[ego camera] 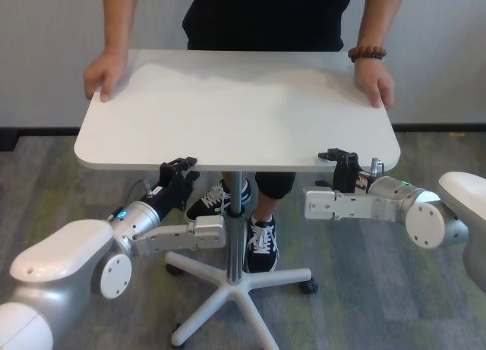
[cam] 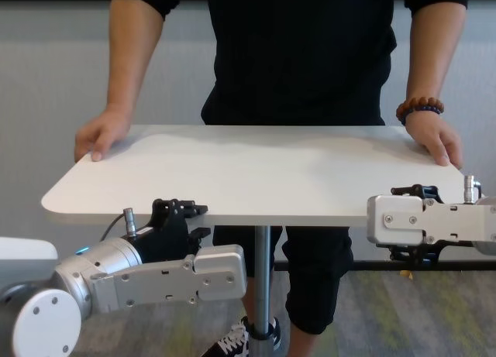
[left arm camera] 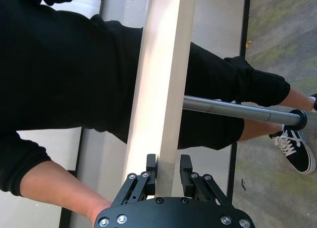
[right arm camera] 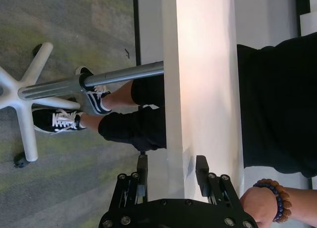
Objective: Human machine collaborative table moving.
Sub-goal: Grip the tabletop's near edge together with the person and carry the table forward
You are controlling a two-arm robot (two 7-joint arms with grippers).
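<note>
grip stage done: left black pincer gripper [left arm camera: 168, 176] and right black pincer gripper [right arm camera: 172, 173] clamped on near edge of wide white rectangular tabletop on slim grey pole [ego camera: 235, 111]. person in black top and knee-length pants [cam: 298, 55] holding far corners with both hands. star base [ego camera: 241, 285] apparently on carpet, hard to confirm. letting go of tabletop left, judging by task.
</note>
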